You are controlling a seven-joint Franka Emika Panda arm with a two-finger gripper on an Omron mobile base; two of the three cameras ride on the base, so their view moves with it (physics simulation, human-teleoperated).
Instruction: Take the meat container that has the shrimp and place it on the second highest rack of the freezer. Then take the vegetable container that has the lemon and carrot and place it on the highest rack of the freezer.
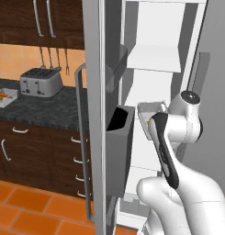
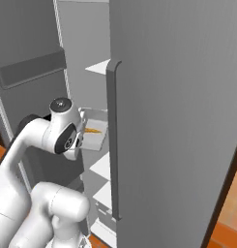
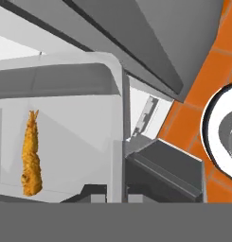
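The freezer point(image 1: 98, 69) stands open, showing its white interior. My gripper point(image 3: 118, 194) is shut on the rim of the white meat container point(image 3: 122, 118). The pale-orange shrimp point(image 3: 31, 156) lies inside it. The container point(image 2: 96, 138) is inside the freezer, one level below the highest rack point(image 1: 155, 57). Whether it rests on the second highest rack I cannot tell, as the wrist covers that spot. The vegetable container point(image 1: 4, 97) sits on the dark counter at the far left, with small yellow and orange pieces in it.
The open freezer door point(image 1: 118, 137) with dark bins hangs close on the arm's left. The shut right-hand door point(image 2: 178, 121) with its bar handle is close on the other side. A toaster point(image 1: 40, 81) stands on the counter. Lower white shelves point(image 2: 103, 167) lie below the container.
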